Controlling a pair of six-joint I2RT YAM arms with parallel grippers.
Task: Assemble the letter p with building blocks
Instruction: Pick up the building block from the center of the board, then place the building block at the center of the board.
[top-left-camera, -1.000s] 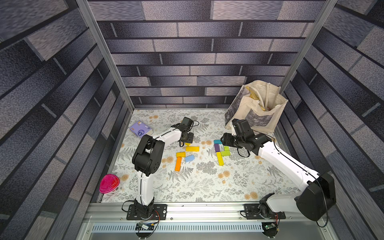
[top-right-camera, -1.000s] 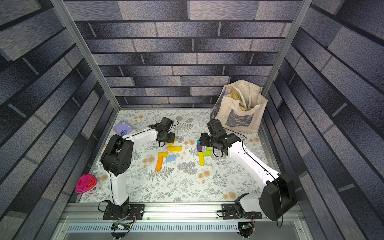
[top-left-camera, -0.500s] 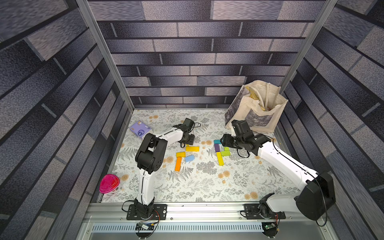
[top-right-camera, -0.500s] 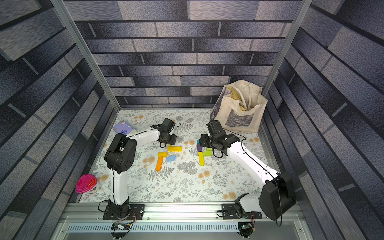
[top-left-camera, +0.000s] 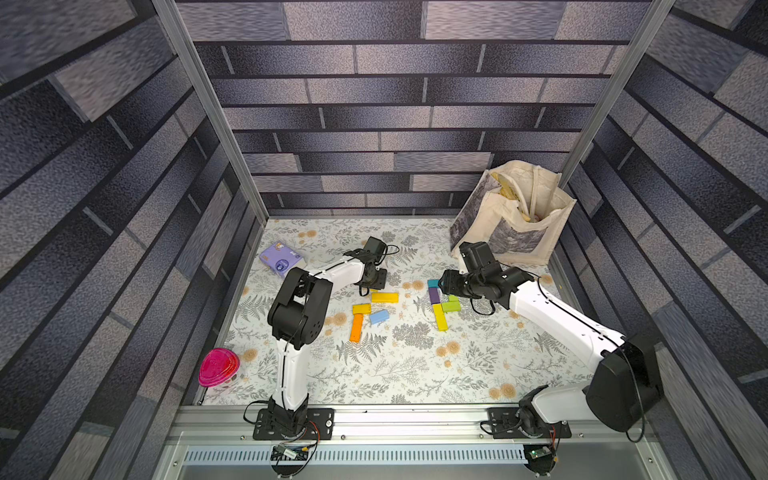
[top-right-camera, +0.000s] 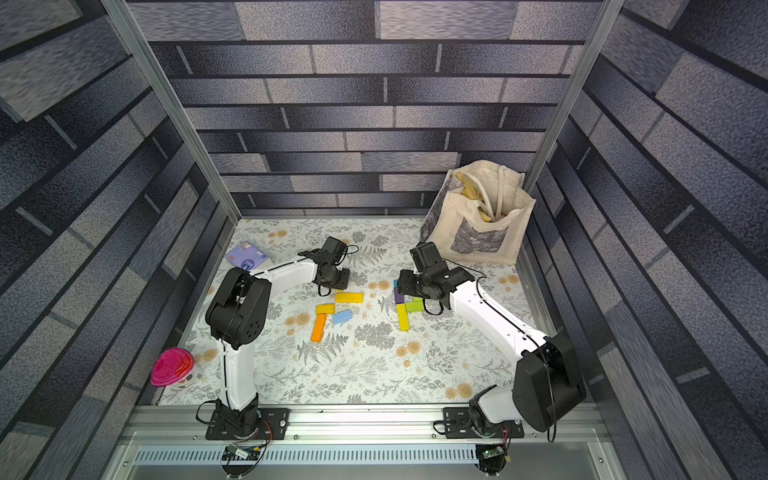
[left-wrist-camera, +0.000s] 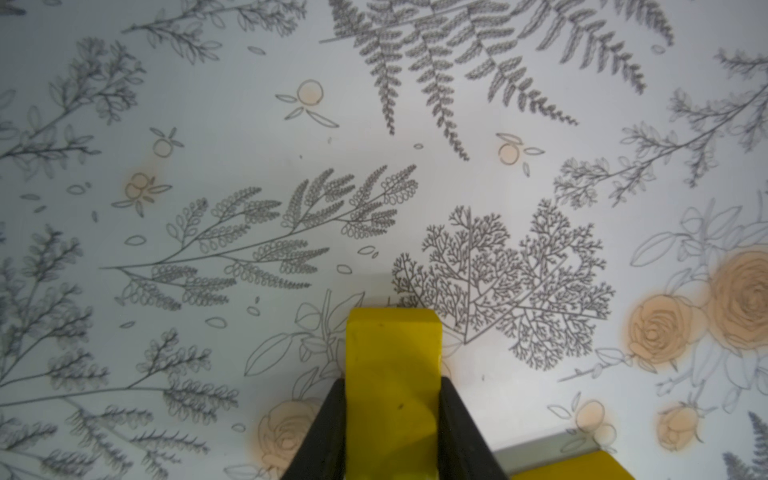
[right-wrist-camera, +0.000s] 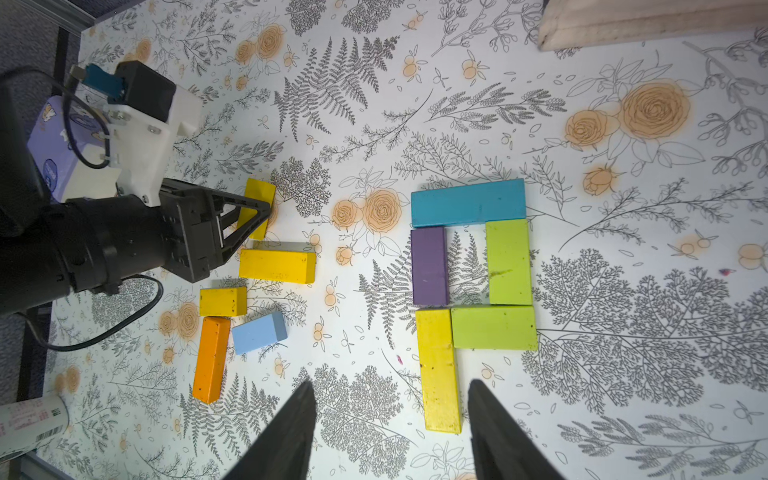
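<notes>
Well apart from the teal block (right-wrist-camera: 467, 203), on the left arm's side: the left gripper (left-wrist-camera: 392, 386) had drawn its jaws in over the last second until both fingers (left-wrist-camera: 330, 415) pressed the sides of 1 short yellow block (left-wrist-camera: 390, 345).
Lift: could not be told; the held block looked at or near the floral table (left-wrist-camera: 208, 124).
Right gripper (right-wrist-camera: 390, 384): hung above the letter, jaws standing apart, holding nothing.
Letter: the teal block touched a purple block (right-wrist-camera: 429, 266) and 1 upright lime block (right-wrist-camera: 508, 262); a 2nd lime block (right-wrist-camera: 493, 326) and a long yellow block (right-wrist-camera: 438, 370) lay further from it, closing the bowl and forming the stem.
Spare blocks (right-wrist-camera: 276, 262): 4 lay loose near the held one, well apart from the teal block.
Meaning: the grip looked newly made, so carrying seemed next. The P already read as complete, so where this piece belonged was unclear.
</notes>
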